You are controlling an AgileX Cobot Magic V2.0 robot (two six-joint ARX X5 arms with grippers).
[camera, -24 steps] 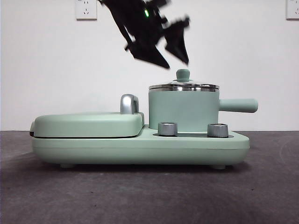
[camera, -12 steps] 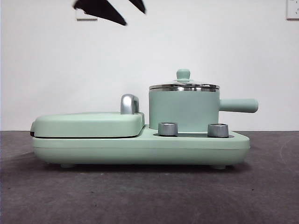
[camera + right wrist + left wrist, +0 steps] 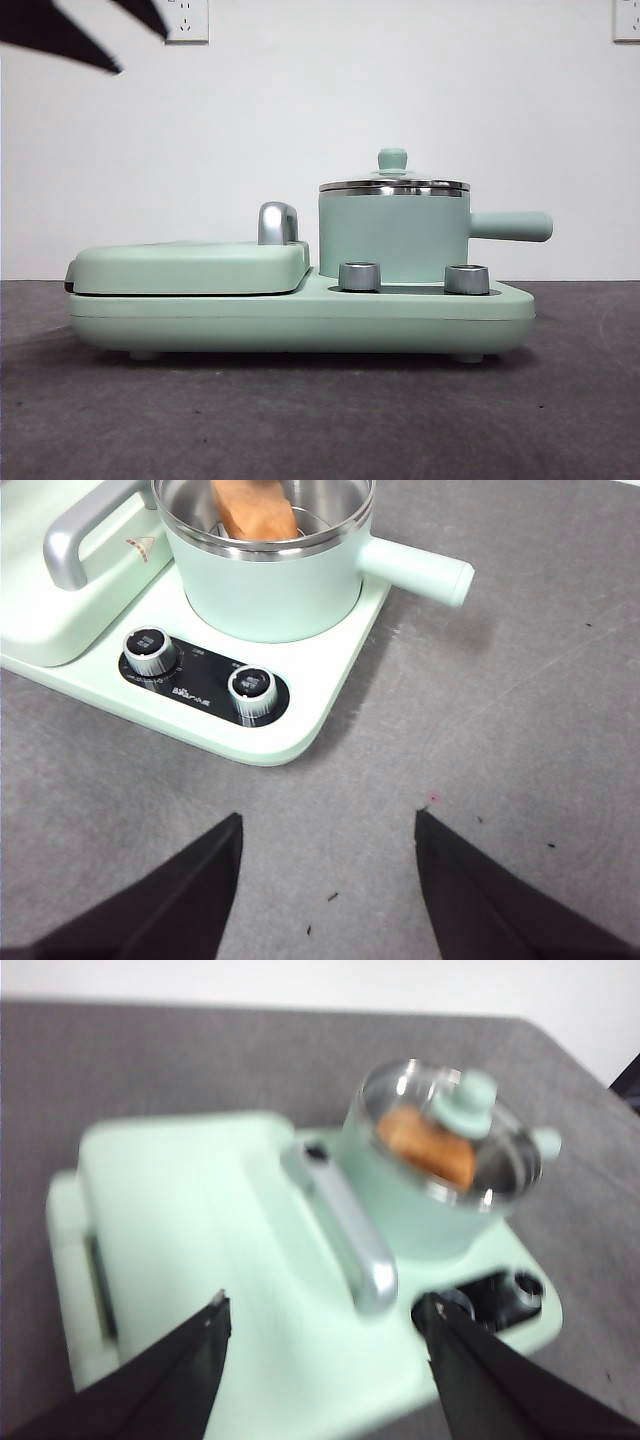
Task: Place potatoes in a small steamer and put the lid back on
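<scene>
Since a second ago the dark arm has pulled off from above the lid (image 3: 394, 185) to the front view's top left corner. Lid sits on the small steamer (image 3: 393, 238), potato (image 3: 427, 1146) inside under glass, pot at the cooker base's (image 3: 300, 320) right end. Glass is slick and breakable, so I'd take the knob (image 3: 466, 1103). Left gripper (image 3: 320, 1335) spread wide, empty, over the griddle cover (image 3: 190, 1220). Right gripper (image 3: 328, 830) wide, empty, above the table (image 3: 520, 760).

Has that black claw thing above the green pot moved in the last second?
Yes. The left gripper has pulled up and away from the lid to the front view's top corner, beside the wall socket, its jaws open and empty.
</scene>
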